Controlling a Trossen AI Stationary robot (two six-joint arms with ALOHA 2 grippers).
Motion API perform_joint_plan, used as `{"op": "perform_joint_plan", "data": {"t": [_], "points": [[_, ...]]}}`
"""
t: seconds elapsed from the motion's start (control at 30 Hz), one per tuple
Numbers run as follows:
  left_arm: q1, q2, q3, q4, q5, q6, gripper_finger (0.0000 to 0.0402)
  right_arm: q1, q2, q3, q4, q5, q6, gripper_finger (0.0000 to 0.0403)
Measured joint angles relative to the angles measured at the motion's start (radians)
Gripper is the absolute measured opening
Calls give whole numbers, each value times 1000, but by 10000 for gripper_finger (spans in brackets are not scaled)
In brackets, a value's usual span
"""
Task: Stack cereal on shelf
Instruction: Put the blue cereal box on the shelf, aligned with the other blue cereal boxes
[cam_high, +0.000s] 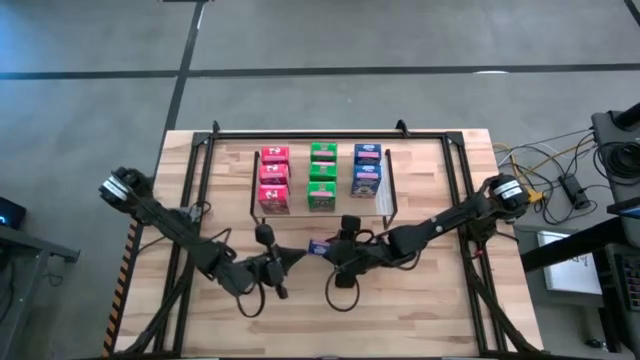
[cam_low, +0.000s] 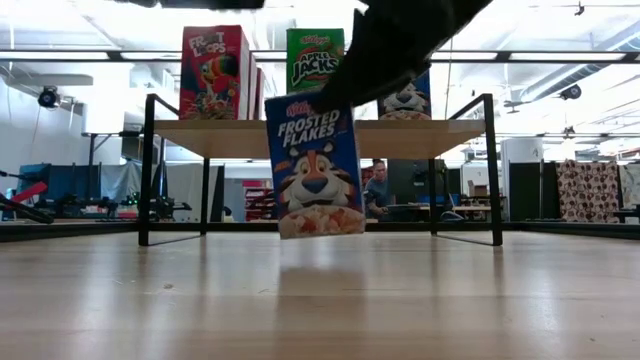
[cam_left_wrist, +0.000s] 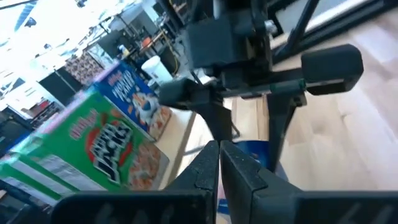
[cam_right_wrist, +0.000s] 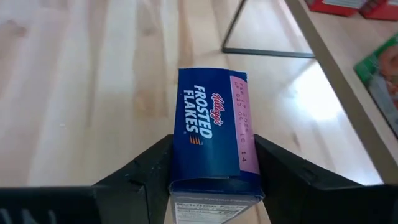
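The shelf (cam_high: 389, 197) stands at the table's far middle, with red cereal boxes (cam_high: 274, 180), green ones (cam_high: 322, 176) and blue ones (cam_high: 367, 170) standing on its wood top (cam_low: 250, 138). Just in front of it my right gripper (cam_high: 325, 247) is shut on one blue Frosted Flakes box (cam_low: 314, 165). The left wrist view also shows this box (cam_left_wrist: 256, 153). My left gripper (cam_high: 297, 255) hovers shut and empty just left of that box; its fingers (cam_left_wrist: 219, 163) point at the right gripper. My right gripper pinches the blue box's top end (cam_right_wrist: 211, 163) between its two fingers (cam_right_wrist: 149, 171), one on each of two opposite sides. The fingers slant down from the table's right side. The box hangs below them, slightly tilted, its bottom edge (cam_low: 322, 228) clear of the table.
A bigger black frame (cam_high: 455, 170) runs round the table. Bare wood lies in front of the shelf (cam_low: 320, 290). Cables and gear (cam_high: 560, 185) sit off the table's right side. A person (cam_low: 378, 186) shows in the room behind the shelf.
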Motion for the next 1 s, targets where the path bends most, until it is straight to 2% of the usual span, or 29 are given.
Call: {"op": "perform_joint_plan", "data": {"t": [0.23, 0.4, 0.63, 1.0], "points": [[-36, -93, -3, -49, -1, 4, 0, 2, -35, 0, -9, -72, 11, 165], [-56, -146, -3, -62, 0, 4, 0, 2, -95, 0, -30, -136, 17, 162], [-69, -194, -3, -88, 0, 4, 0, 5, -240, 0, -148, -159, 35, 171], [-69, -199, -3, -93, 1, 8, 0, 4, -486, 0, -314, -151, 7, 167]]}}
